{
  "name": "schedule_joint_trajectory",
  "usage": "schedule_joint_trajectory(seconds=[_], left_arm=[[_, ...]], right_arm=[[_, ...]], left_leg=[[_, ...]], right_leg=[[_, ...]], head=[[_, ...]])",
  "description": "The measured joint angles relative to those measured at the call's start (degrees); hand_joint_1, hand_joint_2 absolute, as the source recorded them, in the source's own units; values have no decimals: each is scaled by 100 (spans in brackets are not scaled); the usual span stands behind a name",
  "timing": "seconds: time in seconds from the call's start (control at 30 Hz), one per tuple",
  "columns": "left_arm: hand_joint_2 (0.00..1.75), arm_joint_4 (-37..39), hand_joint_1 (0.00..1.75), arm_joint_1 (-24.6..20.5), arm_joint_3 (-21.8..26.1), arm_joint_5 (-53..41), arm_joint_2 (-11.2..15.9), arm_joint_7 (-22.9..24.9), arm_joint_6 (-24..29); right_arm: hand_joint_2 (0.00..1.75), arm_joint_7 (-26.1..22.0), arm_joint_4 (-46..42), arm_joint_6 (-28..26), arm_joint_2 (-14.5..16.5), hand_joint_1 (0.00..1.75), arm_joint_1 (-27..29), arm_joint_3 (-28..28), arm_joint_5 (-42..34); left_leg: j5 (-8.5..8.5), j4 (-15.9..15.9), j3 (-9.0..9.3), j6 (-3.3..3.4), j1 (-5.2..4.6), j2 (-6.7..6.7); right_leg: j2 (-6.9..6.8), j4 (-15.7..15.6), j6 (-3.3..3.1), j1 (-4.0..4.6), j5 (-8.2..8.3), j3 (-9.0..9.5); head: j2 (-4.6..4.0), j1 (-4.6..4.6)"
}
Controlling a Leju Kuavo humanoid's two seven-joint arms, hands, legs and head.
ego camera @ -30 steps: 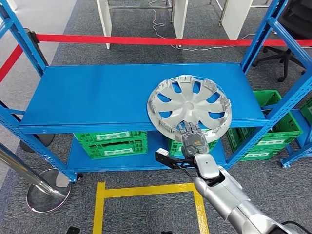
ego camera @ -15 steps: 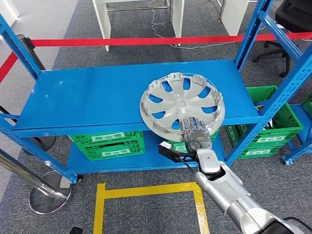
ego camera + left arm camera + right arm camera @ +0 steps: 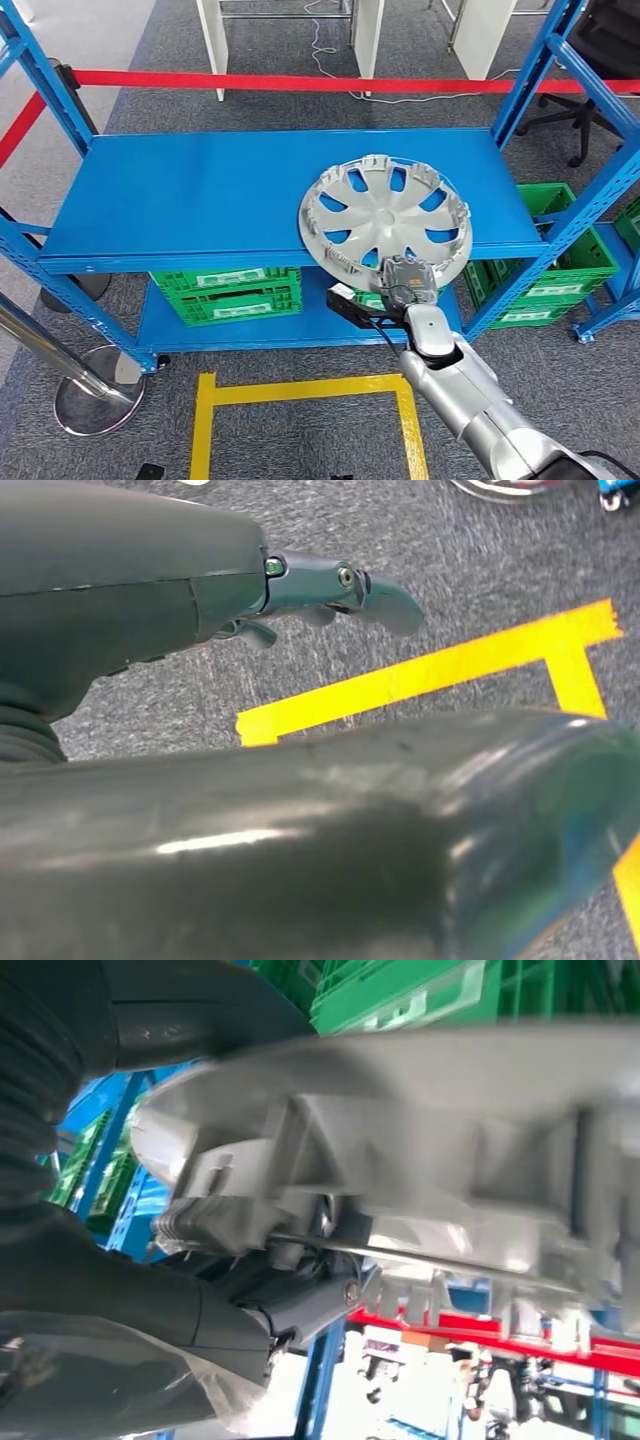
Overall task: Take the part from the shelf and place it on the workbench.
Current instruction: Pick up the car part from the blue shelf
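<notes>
Head view: the hubcap [image 3: 386, 216], a round silver wheel cover, sits right of centre in the frame, on the right part of the blue shelf [image 3: 196, 195]. Its spoked face is up and tipped slightly toward the camera, and its near rim hangs out past the shelf's front edge. Being round, it has no long axis. The right hand [image 3: 405, 283] comes up from the lower right and grips that near rim from below. Compared with half a second ago, the hubcap and hand sit a little further right and lower in the frame, but the whole scene has shifted likewise, so the camera moved. The fingers that lay over the rim then are now less visible. Left of the hubcap the shelf top is bare blue. Green crates [image 3: 220, 294] stand on the lower level, a red tape [image 3: 287, 84] runs behind, and a yellow floor line [image 3: 302, 391] marks the carpet at the bottom.

Left wrist view: the left hand [image 3: 332, 590] hangs above grey carpet and yellow line, fingers stretched out, holding nothing.

Right wrist view: the hubcap's ribbed underside crosses the frame, with the dark fingers [image 3: 302, 1305] clamped against its rim.
</notes>
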Motion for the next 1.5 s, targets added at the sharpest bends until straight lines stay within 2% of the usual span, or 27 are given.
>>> schedule_joint_trajectory(seconds=[0.03, 0.1, 0.13, 0.17, 0.2, 0.3, 0.37, 0.47, 0.5, 0.53, 0.57, 0.63, 0.67, 0.7, 0.87, 0.93, 0.97, 1.0, 1.07, 1.1, 1.13, 1.17, 1.23, 1.27, 1.3, 1.43, 1.5], left_arm=[[0, 0, 0, 1, -8, 6, -2, -2, 0], [0, 0, 0, 0, -24, 26, -4, -10, 1], [0, 0, 0, -3, -28, 39, -4, -16, 2], [0, 0, 0, -4, -31, 50, -3, -26, 3], [0, 0, 0, -4, -32, 60, -2, -35, 4], [0, 0, 0, 2, -33, 79, 3, -67, -6], [0, 0, 0, 1, -33, 90, 12, -99, -70], [131, 1, 0, 8, -32, 178, 22, -210, -292], [175, 2, 0, 17, -31, 225, 28, -256, -371], [175, 2, 0, 24, -30, 268, 38, -299, -438], [175, 2, 0, 28, -29, 303, 50, -338, -484], [175, 2, 0, 24, -27, 349, 75, -391, -538], [175, 2, 0, 19, -27, 361, 84, -403, -553], [175, 2, 0, 16, -26, 367, 89, -409, -563], [175, 2, 0, 12, -26, 375, 89, -415, -570], [175, 2, 0, 12, -26, 386, 88, -436, -572], [175, 2, 0, 10, -26, 391, 89, -447, -563], [175, 2, 0, 9, -26, 396, 89, -457, -550], [175, 2, 0, 5, -26, 399, 90, -461, -516], [175, 2, 0, 7, -26, 399, 88, -462, -507], [175, 2, 0, 8, -26, 398, 87, -465, -503], [175, 2, 0, 9, -26, 397, 85, -470, -501], [175, 2, 0, 8, -26, 395, 84, -482, -501], [175, 2, 0, 3, -26, 398, 84, -489, -497], [175, 2, 0, -2, -26, 405, 86, -493, -487], [175, 2, 0, -11, -26, 483, 98, -494, -446], [175, 2, 0, -22, -26, 517, 102, -485, -416]], right_arm=[[175, -14, 0, -11, 0, 175, 13, -4, -4], [175, -44, -16, -49, 1, 175, 19, -17, -7], [175, -59, -34, -77, 3, 175, 13, -25, -9], [175, -75, -61, -104, 6, 175, 7, -30, -12], [175, -92, -87, -130, 10, 175, 3, -33, -17], [175, -147, -177, -197, 13, 175, 5, -37, -37], [175, -180, -247, -240, 14, 175, 6, -40, -58], [175, -248, -312, -333, 20, 175, 53, -42, -102], [175, -275, -337, -387, 20, 175, 86, -43, -116], [175, -301, -373, -447, 20, 175, 118, -45, -128], [175, -322, -421, -506, 20, 175, 144, -49, -137], [175, -349, -527, -592, 20, 175, 178, -68, -148], [175, -357, -569, -613, 20, 175, 187, -80, -150], [175, -362, -597, -623, 20, 175, 195, -88, -151], [175, -366, -629, -639, 20, 175, 200, -98, -151], [175, -386, -743, -704, 20, 175, 250, -125, -119], [175, -402, -823, -765, 20, 175, 284, -144, -89], [175, -422, -916, -842, 20, 175, 328, -164, -50], [175, -458, -1044, -970, 20, 175, 410, -181, 8], [175, -477, -1108, -1017, 20, 175, 461, -184, 29], [175, -496, -1176, -1050, 20, 175, 506, -184, 42], [175, -514, -1251, -1075, 20, 175, 538, -187, 53], [175, -549, -1410, -1111, 20, 175, 558, -203, 84], [175, -567, -1483, -1125, 20, 175, 557, -213, 97], [175, -583, -1550, -1139, 21, 175, 561, -219, 107], [175, -627, -1744, -1178, 22, 175, 608, -244, 121], [175, -661, -1835, -1212, 24, 175, 617, -258, 125]], left_leg=[[-2, 3, 3, -1, 0, -3], [-15, 16, 11, -18, 1, -11], [-29, 37, 4, -40, -11, -16], [-37, 51, -5, -65, -22, -20], [-39, 61, -13, -92, -32, -24], [-52, 70, -10, -179, -22, -23], [-261, 344, -112, -241, -13, -12], [-813, 1465, -584, -288, -5, -4], [-871, 1704, -681, -289, -5, -4], [-812, 1715, -675, -283, -5, -4], [-652, 1490, -559, -269, -5, -4], [-275, 675, -155, -223, -12, -4], [-171, 349, 5, -203, -19, -3], [-131, 152, 100, -190, -25, -3], [-151, 54, 133, -179, -28, -4], [-131, 34, 111, -122, -24, -3], [-111, 23, 98, -78, -15, 1], [-91, 11, 87, -33, -9, 4], [-75, -7, 83, 5, -1, 8], [-77, -5, 82, 7, -4, 6], [-79, -3, 82, 9, -6, 2], [-84, 2, 85, 6, -6, -2], [-106, 19, 90, -20, -6, -6], [-122, 42, 79, -44, -17, -5], [-130, 56, 66, -71, -27, -4], [-187, 111, 25, -173, -37, 0], [-434, 496, -139, -236, -26, 2]], right_leg=[[-1, -80, -2, 0, 113, 22], [-9, -826, -21, -3, 509, 363], [-11, -1229, -36, -1, 647, 571], [-12, -1503, -54, 3, 718, 717], [-10, -1628, -76, 11, 724, 789], [-2, -1651, -172, 16, 736, 812], [-6, -1671, -241, -5, 756, 821], [-11, -1670, -277, -2, 757, 819], [-10, -1669, -277, 1, 757, 819], [-8, -1667, -276, 2, 757, 819], [-4, -1665, -275, 3, 757, 823], [4, -1658, -261, 14, 756, 831], [6, -1652, -250, 26, 753, 831], [7, -1646, -239, 38, 751, 829], [11, -1632, -221, 49, 749, 809], [10, -1593, -150, 36, 718, 755], [9, -1445, -103, 26, 619, 666], [5, -1168, -54, 14, 462, 521], [3, -368, -9, 4, 107, 142], [2, -82, 1, 2, 37, 4], [1, -2, 5, 2, 75, -43], [1, -163, 1, 2, 220, 23], [-4, -936, -23, 2, 610, 376], [-3, -1299, -41, 5, 725, 555], [-3, -1521, -60, 10, 770, 670], [-1, -1623, -177, 12, 745, 740], [-8, -1645, -243, -12, 754, 753]], head=[[0, 2], [0, 2], [0, 1], [0, -4], [0, -7], [0, -9], [0, -23], [0, -36], [0, -35], [0, -36], [0, -37], [0, -37], [0, -37], [0, -36], [0, -35], [0, -22], [0, -10], [0, -3], [0, 7], [0, 4], [0, 7], [0, 8], [0, 7], [0, 7], [0, 4], [0, -4], [0, -29]])
